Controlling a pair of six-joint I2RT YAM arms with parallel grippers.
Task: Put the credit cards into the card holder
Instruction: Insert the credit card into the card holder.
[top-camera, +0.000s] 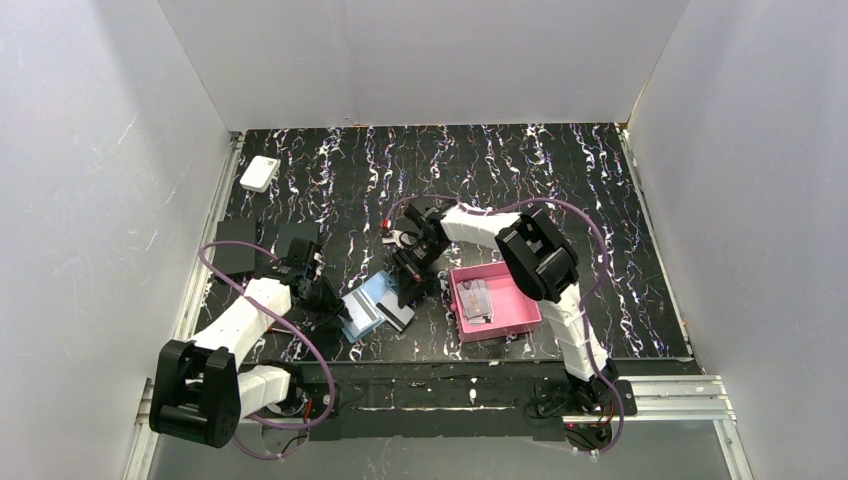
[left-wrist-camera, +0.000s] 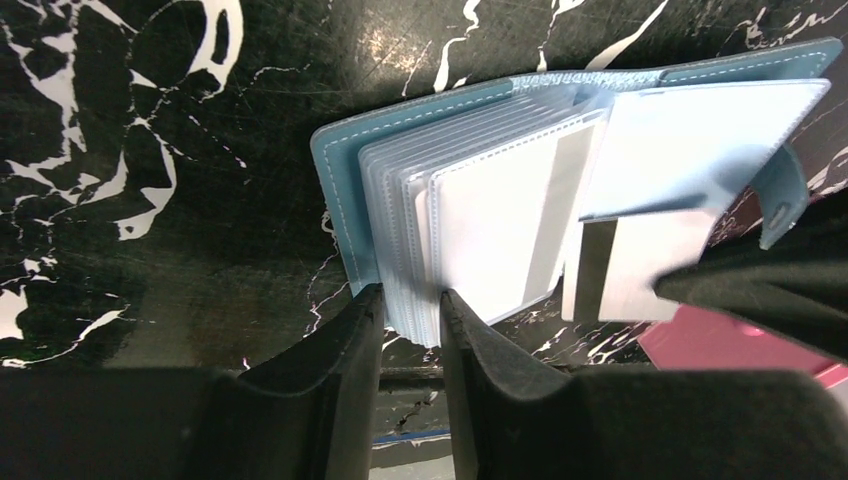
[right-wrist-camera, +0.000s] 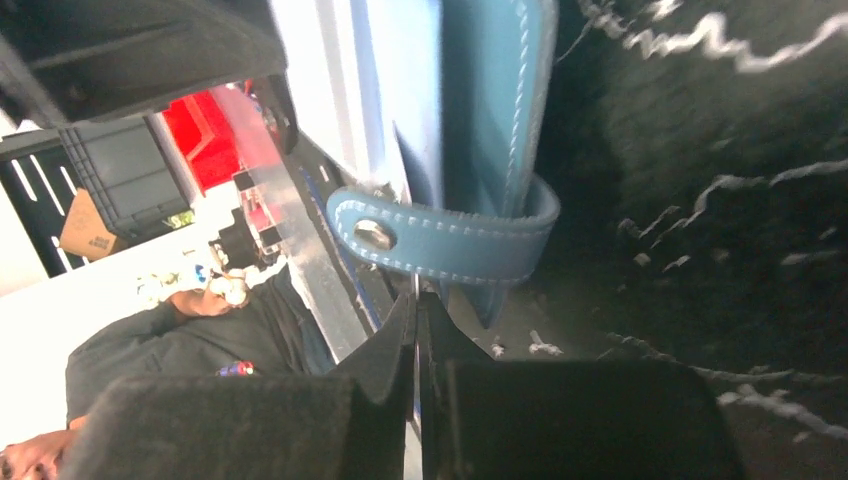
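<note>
The teal-blue card holder lies open in front of the arms. In the left wrist view its pale slotted pockets fan out. My left gripper is slightly open around the near edge of that pocket stack; it also shows in the top view. My right gripper is shut on a grey-white striped credit card, whose far end lies under the holder's pale blue pocket flap. In the right wrist view my right gripper pinches the thin card edge just below the snap tab.
A pink square tray stands right of the holder with another card in it. Two matte black slabs lie at the left. A small white box sits at the far left. White walls enclose the table.
</note>
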